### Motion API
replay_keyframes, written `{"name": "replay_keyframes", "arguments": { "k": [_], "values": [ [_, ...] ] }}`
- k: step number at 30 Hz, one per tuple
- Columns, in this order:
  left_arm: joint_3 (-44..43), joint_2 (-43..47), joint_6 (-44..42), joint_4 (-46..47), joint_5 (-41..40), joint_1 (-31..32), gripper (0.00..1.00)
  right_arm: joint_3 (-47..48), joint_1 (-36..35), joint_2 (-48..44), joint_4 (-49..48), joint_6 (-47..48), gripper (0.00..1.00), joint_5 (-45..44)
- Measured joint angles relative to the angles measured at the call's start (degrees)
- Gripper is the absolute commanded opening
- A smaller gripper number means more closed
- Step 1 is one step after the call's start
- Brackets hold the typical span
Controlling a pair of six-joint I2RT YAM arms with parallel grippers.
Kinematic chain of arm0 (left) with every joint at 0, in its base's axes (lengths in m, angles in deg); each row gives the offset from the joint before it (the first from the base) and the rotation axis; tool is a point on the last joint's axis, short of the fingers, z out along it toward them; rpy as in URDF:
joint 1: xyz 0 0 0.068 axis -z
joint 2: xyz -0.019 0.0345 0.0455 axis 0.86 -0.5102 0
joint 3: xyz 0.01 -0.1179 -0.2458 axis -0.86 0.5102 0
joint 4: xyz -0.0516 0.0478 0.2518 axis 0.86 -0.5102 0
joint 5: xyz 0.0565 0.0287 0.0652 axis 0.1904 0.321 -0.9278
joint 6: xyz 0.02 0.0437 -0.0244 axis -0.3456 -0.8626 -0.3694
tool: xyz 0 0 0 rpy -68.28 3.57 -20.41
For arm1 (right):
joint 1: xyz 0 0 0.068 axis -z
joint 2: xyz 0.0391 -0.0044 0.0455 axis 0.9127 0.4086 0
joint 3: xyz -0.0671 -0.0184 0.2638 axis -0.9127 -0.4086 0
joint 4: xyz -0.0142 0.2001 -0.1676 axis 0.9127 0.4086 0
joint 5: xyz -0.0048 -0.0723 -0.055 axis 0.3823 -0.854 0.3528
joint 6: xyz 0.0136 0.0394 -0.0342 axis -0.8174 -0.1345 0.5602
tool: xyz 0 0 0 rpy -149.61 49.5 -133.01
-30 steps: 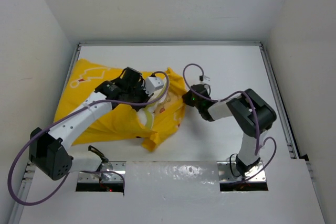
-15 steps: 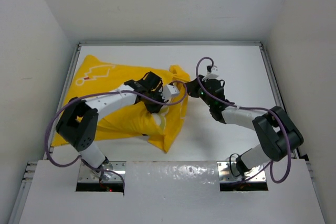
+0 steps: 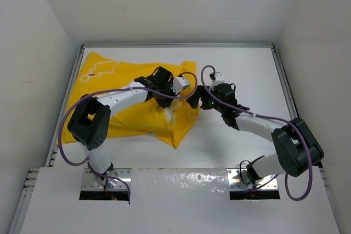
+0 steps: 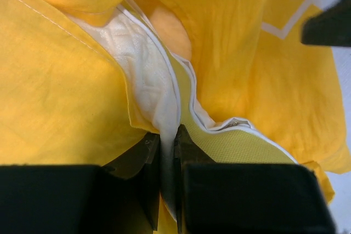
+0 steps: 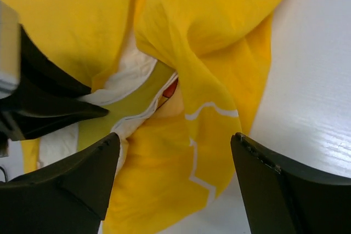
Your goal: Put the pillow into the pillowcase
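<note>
The yellow pillowcase (image 3: 126, 75) lies across the left half of the table, bulging over the pillow (image 3: 169, 118), of which only a pale corner shows at the case's open right end. My left gripper (image 4: 167, 135) is shut on a pinch of the pillow's cream fabric (image 4: 148, 75), beside its yellow-green seam, with pillowcase cloth (image 4: 55, 108) on both sides. My right gripper (image 5: 175, 135) hangs open over the pillowcase's hem (image 5: 219, 20), holding nothing. In the top view it (image 3: 198, 101) sits just right of the left gripper (image 3: 166, 101).
White table (image 3: 241, 69) inside white walls, with a metal rail (image 3: 290, 108) along the right edge. The left gripper's black fingers (image 5: 49, 102) show at the left of the right wrist view. Purple cables loop over both arms.
My right gripper has opened and let go of the pillowcase edge. My left arm has pushed right and farther back with the pillow, and the case has spread flatter.
</note>
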Motion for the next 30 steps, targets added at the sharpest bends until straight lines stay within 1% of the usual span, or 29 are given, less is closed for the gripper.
{"name": "replay_keyframes", "arguments": {
  "k": [3,6,9,10,11,12,13,14,17,19,20,21,23,25,27,30],
  "values": [
    [1.36,0.39,-0.09,1.22,0.46,-0.04,0.0,0.31,-0.48,3.56,-0.26,-0.26,0.83,-0.37],
    [1.49,0.46,-0.13,1.42,0.76,-0.04,0.0,1.51,-1.66,9.66,-0.96,-1.31,0.83,-1.79],
    [1.53,0.81,-0.07,1.38,1.14,-0.04,0.0,3.56,-2.4,16.46,-1.05,-3.34,0.82,-3.5],
    [1.53,1.03,-0.02,1.36,1.31,-0.04,0.0,4.42,-2.54,18.64,-1.51,-4.11,0.74,-3.85],
    [1.53,1.2,0.02,1.31,1.51,-0.04,0.0,5.46,-2.73,20.06,-3.28,-4.9,0.64,-3.91],
    [1.53,1.31,0.04,1.31,1.68,-0.07,0.0,6.64,-2.86,21.7,-4.66,-5.73,0.49,-3.87],
    [1.53,1.4,0.13,1.25,1.92,-0.09,0.0,7.45,-2.97,23.32,-6.12,-6.45,0.09,-3.74],
    [1.53,1.4,0.28,1.18,2.08,-0.15,0.0,7.89,-3.13,24.87,-7.56,-7.15,0.0,-3.41],
    [1.25,1.4,0.94,0.61,2.38,-1.05,0.0,5.51,-3.39,26.43,-11.98,-9.14,0.0,-2.58],
    [0.42,1.4,1.62,-0.37,3.34,-2.03,0.0,-0.04,-3.26,23.43,-16.11,-6.8,0.0,-0.76],
    [-0.31,1.4,2.01,-1.09,4.42,-3.3,0.0,-3.72,-3.08,20.5,-17.68,-4.13,0.0,2.51],
    [-1.49,1.49,3.02,-2.1,6.1,-5.62,0.0,-8.39,-2.71,15.43,-19.43,-0.92,0.0,6.71],
    [-2.38,1.9,3.56,-2.82,7.08,-8.13,0.0,-12.13,-2.6,8.41,-20.17,3.61,0.0,12.48],
    [-2.36,2.82,4.09,-3.34,8.11,-9.35,0.0,-14.69,-2.91,-0.83,-20.92,6.29,0.0,18.49],
    [-2.36,3.21,4.57,-3.58,9.03,-9.03,0.0,-14.8,-3.8,-7.34,-23.21,6.71,0.0,23.08],
    [-2.36,2.64,4.74,-3.39,9.51,-6.4,0.0,-14.82,-4.57,-12.0,-27.5,5.09,0.0,27.19]
  ]
}}
